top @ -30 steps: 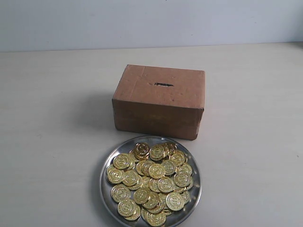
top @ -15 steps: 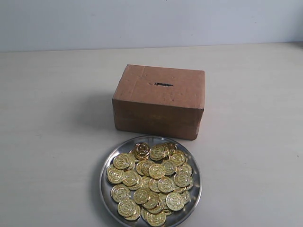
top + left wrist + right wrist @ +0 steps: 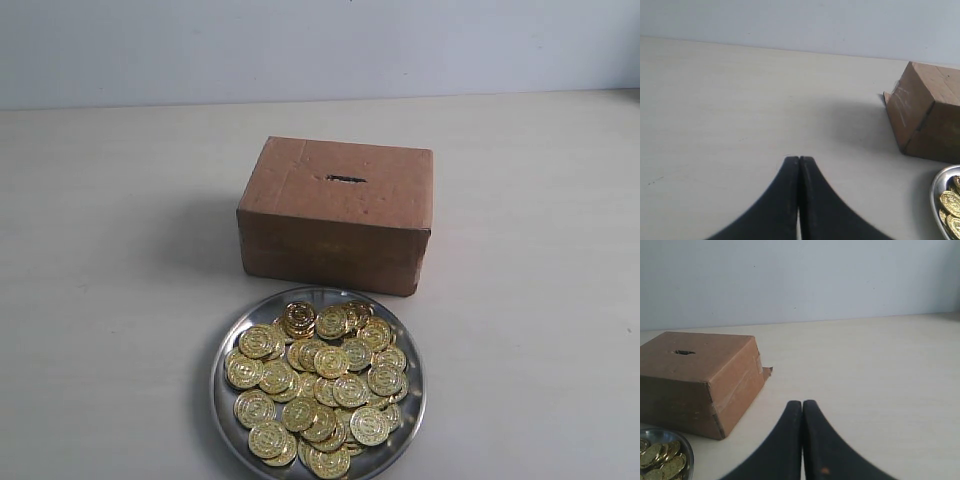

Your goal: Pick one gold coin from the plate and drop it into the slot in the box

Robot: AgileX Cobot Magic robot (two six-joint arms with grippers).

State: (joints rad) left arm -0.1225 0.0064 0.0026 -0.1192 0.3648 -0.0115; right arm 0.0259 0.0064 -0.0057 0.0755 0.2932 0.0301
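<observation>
A brown, slightly creased cardboard box (image 3: 335, 240) sits upright at the centre of the scene. A short dark slot (image 3: 346, 179) is cut in its top face. Just nearer lies the round silver plate (image 3: 217, 405), lying flat and heaped with gold coins (image 3: 318, 385).

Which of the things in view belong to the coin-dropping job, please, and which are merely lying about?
Job: round shiny silver metal plate; pile of gold coins on it; brown cardboard box; short dark slot in the box top; black left gripper and black right gripper, both shut.
Not the job: pale tabletop; grey wall behind.
</observation>
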